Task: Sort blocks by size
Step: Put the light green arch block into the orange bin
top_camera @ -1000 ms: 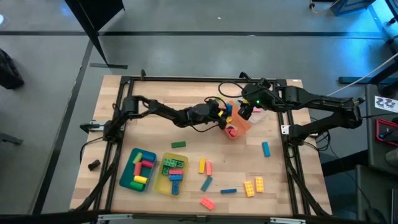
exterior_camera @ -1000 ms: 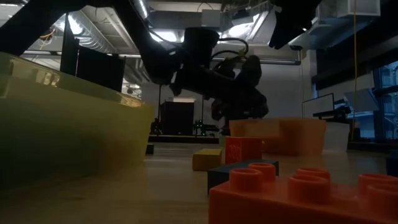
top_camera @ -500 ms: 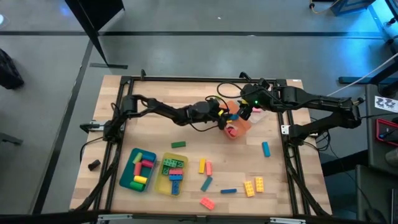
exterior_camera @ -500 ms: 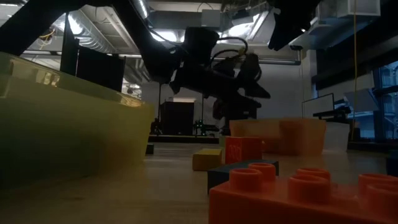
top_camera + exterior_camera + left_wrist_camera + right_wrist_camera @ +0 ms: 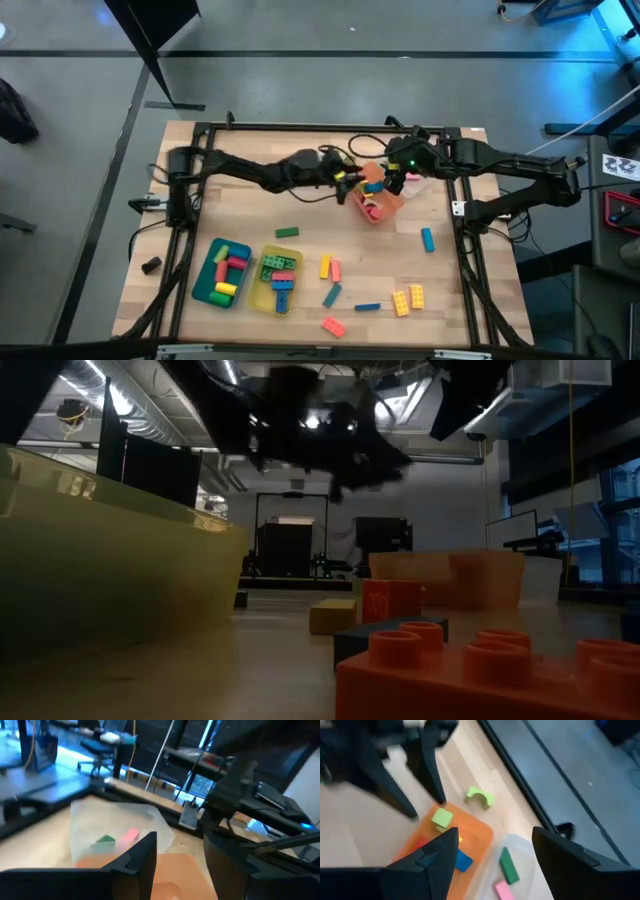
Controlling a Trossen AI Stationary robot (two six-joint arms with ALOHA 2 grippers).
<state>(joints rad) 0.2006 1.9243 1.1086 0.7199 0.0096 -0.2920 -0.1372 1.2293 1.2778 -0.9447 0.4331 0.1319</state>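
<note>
The left gripper point(image 5: 343, 178) sits just above centre in the high view, at the left edge of the orange tray point(image 5: 385, 205). Its fingers stand apart with nothing between them; its own wrist view shows a clear gap over the tray's orange floor point(image 5: 177, 870). In the right wrist view the two dark fingers point(image 5: 432, 775) stand over the tray's rim, close to a light green block point(image 5: 442, 818) that lies inside.

The right gripper point(image 5: 397, 180) hangs over the same tray from its upper right side, fingers spread and empty. Its wrist view looks down on the orange tray point(image 5: 480, 831), which holds the light green block, a blue block point(image 5: 463, 861) and a red one. A light green arched block point(image 5: 480, 797) lies on the bench point(image 5: 250, 215) just outside the tray. Next to the tray is a clear tray point(image 5: 525, 851) holding a dark green bar point(image 5: 508, 865) and a pink block point(image 5: 504, 890).

Farther out, toward the lower left of the high view, a teal tray point(image 5: 222, 273) and a yellow tray point(image 5: 278, 279) stand side by side, each with several blocks inside. A green bar point(image 5: 287, 232) lies just above them. Loose blocks are spread across the lower middle and right of the bench: a yellow and pink pair point(image 5: 330, 268), a teal block point(image 5: 331, 294), a blue bar point(image 5: 367, 307), a red block point(image 5: 333, 325), two yellow blocks point(image 5: 408, 298) and a teal bar point(image 5: 427, 239).
</note>
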